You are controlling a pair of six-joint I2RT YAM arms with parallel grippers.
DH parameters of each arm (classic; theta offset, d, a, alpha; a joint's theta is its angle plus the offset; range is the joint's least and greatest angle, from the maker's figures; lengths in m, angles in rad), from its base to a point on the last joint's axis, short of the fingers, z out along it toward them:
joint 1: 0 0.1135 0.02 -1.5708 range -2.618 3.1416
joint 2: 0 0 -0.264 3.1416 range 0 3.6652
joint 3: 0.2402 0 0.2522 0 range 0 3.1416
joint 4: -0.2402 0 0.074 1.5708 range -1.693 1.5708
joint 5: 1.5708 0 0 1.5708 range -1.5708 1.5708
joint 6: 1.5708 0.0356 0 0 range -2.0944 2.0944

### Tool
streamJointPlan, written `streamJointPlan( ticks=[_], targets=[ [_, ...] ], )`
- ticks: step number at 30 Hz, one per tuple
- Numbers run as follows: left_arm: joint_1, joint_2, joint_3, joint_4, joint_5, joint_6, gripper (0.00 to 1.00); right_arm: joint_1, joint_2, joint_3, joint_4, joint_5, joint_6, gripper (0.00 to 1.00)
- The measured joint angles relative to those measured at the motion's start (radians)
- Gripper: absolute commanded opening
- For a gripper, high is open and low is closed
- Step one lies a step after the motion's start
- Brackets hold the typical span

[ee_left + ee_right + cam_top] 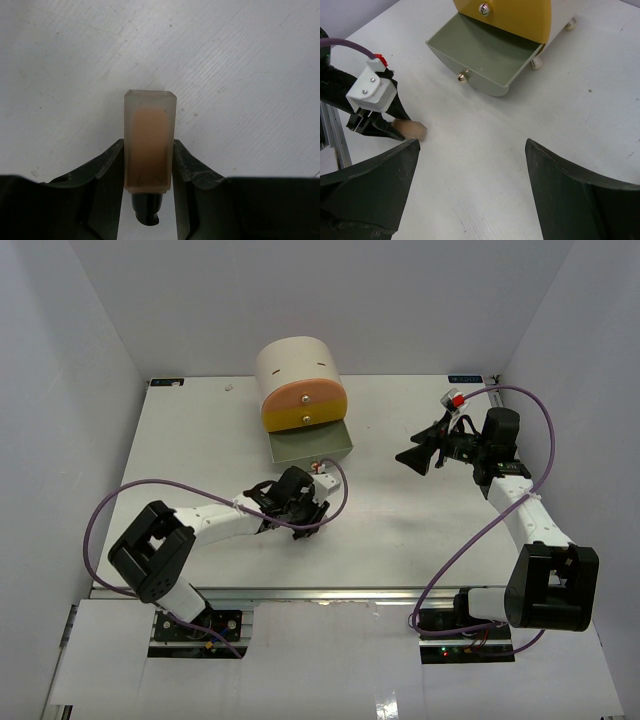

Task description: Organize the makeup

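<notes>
**Top view**
- Cream cylindrical drawer unit (298, 365): upper centre of the frame, on the white worktop (400, 540). Its orange drawer front (303, 397) and yellow drawer front (305, 421) are both shut. The grey drawer (312, 447) beneath them stands open toward the bottom of the frame.
- Left pincer (305, 502): centre of the frame, just below the grey drawer and apart from it. I cannot make out its load from here.
- Right pincer (413, 458): right of centre, pointing toward the left of the frame, its fingers spread with nothing in them.

**Left wrist view**
- Tan bottle (150, 130): centre of the frame. It has a frosted squared body, with its black cap (146, 209) at the lower end, nearest the lens.
- Left pincer (148, 146): closed to the bottle's width, with its fingers (107, 172) pressed on the two long sides.
- The worktop (225, 60) fills the background. I cannot tell whether the bottle touches it.

**Right wrist view**
- Right pincer (471, 145): its fingers (375, 185) sit in the two lower corners, wide apart, with only worktop (520, 120) between them.
- Left pincer (395, 125): left edge of the frame, under a white camera block (370, 92). It grips the tan bottle (412, 130), which lies flat and low over the worktop with its base pointing right.
- Grey drawer (480, 55): upper centre, open, with a silver knob (463, 77), under the yellow drawer front (512, 17). The bottle is below and left of the drawer, apart from it.
</notes>
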Motion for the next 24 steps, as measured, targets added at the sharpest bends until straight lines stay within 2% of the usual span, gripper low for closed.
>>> streamJointPlan(
  ticks=[7,15,24],
  targets=[
    [-0.001,-0.115,0.004,0.012,-0.031,0.021,0.19,0.000,0.004,0.000,0.000,0.000,0.000,0.92],
    [0.000,-0.123,0.088,0.035,-0.093,0.138,0.21,0.000,0.005,0.000,0.000,0.000,0.000,0.92],
    [0.004,0.044,0.341,0.054,-0.205,0.380,0.24,0.000,0.005,0.000,0.001,-0.009,0.000,0.93]
  ],
)
